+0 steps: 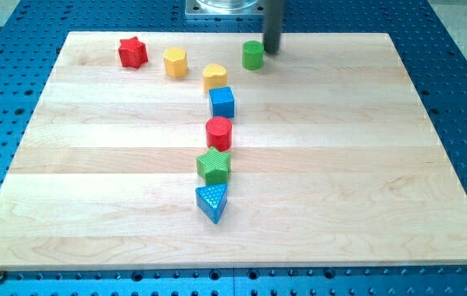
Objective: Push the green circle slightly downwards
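Our tip sits near the top edge of the bench, just to the right of the green circle and a little above it. It looks like it is touching the circle or almost touching; we cannot tell which. We have no hand here, only a straight rod, so nothing opens or shuts and nothing is held.

Here is what could go wrong, we think. Our tip is off to the side of the circle, not right above it. If we push down from here, we may only clip its right edge, and it could slide left instead of down. Then it could bump the yellow heart, which sits down and to the left of our tip. A push that is too long could send it toward the blue cube.
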{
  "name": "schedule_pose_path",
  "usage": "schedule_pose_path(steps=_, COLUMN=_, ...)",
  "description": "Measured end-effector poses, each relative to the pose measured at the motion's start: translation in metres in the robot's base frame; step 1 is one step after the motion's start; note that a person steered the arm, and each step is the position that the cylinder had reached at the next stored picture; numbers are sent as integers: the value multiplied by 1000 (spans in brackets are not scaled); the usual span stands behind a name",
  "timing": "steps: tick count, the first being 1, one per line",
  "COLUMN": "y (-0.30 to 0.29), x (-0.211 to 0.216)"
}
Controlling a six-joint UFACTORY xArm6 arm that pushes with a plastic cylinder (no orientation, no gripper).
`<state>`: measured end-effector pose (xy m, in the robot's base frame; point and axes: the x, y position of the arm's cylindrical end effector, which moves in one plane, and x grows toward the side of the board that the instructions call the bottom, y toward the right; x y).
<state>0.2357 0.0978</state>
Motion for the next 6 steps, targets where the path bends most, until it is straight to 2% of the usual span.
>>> schedule_pose_path(steps=1, y=-12, x=-31)
schedule_pose_path(steps=2, y=-82, x=-39)
schedule_pose_path(steps=3, y=-63, x=12)
schedule_pose_path(steps=4, y=-32, x=25)
schedule_pose_path(steps=5, y=-26, x=0)
schedule_pose_path(steps=6, y=36, x=18)
